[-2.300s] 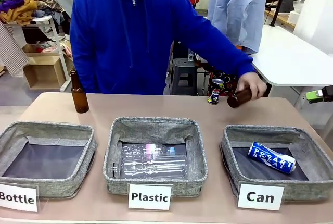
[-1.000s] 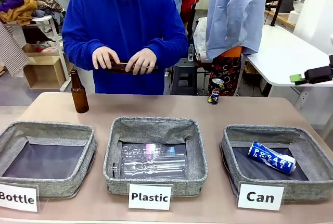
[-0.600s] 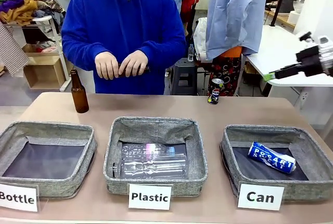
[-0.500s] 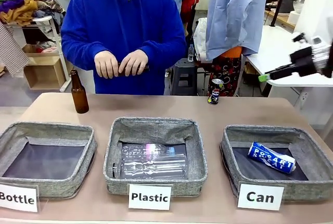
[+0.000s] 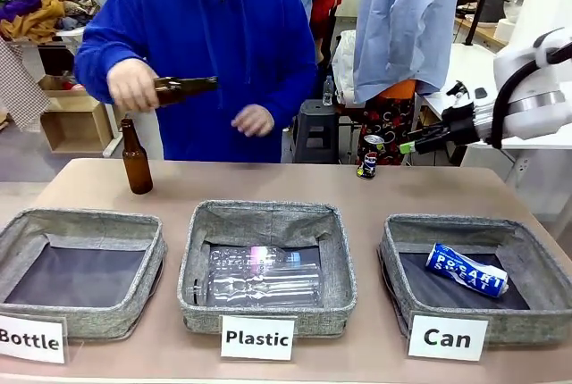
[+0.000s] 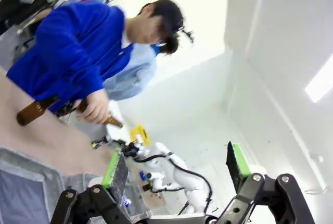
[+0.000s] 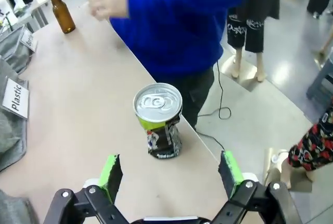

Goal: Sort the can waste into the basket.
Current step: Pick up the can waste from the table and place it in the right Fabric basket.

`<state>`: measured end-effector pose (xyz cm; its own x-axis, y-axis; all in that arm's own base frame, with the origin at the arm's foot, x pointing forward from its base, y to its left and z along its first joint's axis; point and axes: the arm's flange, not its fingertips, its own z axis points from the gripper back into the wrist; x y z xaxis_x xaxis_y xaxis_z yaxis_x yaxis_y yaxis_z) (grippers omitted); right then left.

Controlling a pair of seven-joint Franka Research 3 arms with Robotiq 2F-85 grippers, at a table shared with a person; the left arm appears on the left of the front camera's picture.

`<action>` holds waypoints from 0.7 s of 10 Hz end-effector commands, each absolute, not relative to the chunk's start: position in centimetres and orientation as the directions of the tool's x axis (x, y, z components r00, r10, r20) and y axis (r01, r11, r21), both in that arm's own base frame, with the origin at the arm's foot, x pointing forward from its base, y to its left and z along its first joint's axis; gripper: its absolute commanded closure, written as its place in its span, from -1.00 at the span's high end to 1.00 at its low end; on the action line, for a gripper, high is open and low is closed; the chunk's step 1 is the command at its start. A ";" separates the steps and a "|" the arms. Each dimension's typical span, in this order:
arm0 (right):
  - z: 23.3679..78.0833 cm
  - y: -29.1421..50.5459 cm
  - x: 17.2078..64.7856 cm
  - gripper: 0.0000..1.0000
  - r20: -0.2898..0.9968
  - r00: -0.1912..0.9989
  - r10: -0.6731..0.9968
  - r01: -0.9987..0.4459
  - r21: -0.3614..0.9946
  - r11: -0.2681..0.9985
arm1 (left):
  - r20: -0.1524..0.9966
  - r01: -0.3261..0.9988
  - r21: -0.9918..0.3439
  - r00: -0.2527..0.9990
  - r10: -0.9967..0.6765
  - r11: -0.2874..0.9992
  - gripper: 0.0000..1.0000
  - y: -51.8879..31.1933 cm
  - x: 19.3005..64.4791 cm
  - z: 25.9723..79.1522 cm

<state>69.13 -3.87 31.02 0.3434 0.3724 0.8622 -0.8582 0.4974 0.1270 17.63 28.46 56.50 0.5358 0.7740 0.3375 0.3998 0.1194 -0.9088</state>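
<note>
Table: three grey baskets in a row on the near side. Person in a blue hoodie stands at the far edge.

"Can" basket, at picture right: blue can lies on its side inside, same spot as before.

Right gripper: jaws wide apart, nothing held, nothing touched. Dark can stands upright on the table's far edge just ahead of the green pads, in line with the gap, clear of both.

Left gripper: jaws wide apart, empty, up in the air.

Change over the last half second: the right arm has swung down and in from the picture's right edge, and its gripper now sits just beside the dark can. The person's hands have come apart; one hand now holds the brown bottle out sideways above the standing brown bottle.
</note>
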 end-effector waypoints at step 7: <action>23.9 -0.2 72.5 1.00 0.947 0.202 0.250 -0.940 0.116 0.320 | 0.328 0.542 -0.840 0.465 0.822 0.028 1.00 31.7 13.6 58.8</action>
<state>71.39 -0.61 23.81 0.2435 0.2862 0.9267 -0.9313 0.3360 0.1409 13.76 31.56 58.37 0.4638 0.8244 0.3245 0.5254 0.0389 -0.8500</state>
